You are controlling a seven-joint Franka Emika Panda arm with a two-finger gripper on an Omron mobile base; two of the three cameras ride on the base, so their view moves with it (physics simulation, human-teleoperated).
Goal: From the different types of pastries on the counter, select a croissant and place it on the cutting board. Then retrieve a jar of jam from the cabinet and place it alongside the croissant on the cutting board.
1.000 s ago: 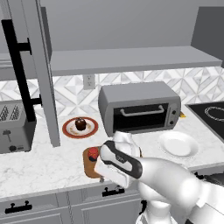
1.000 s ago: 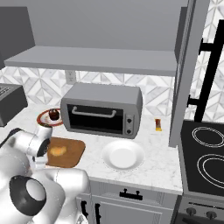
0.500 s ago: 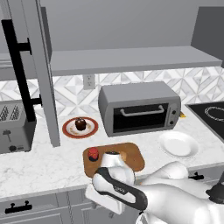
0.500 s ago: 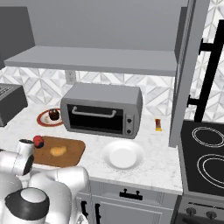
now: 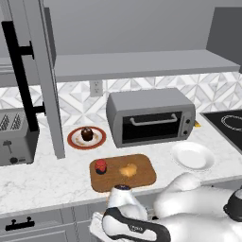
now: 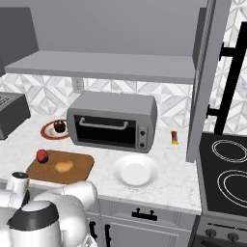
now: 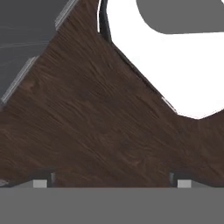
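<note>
Dark wood floor [image 7: 100,127] below, pincer [image 7: 111,183] — tips spread wide apart, holding nothing

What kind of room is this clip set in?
A rendered home kitchen, by the look of it: a marble-patterned counter carrying a toaster oven, a stovetop beside it, and a grey wall cabinet above.

Arm [image 5: 189,208]: glossy white rounded shells, dark grey joint caps, black band on the hand. Small dark fingertips [image 7: 41,177], light grey pads.
</note>
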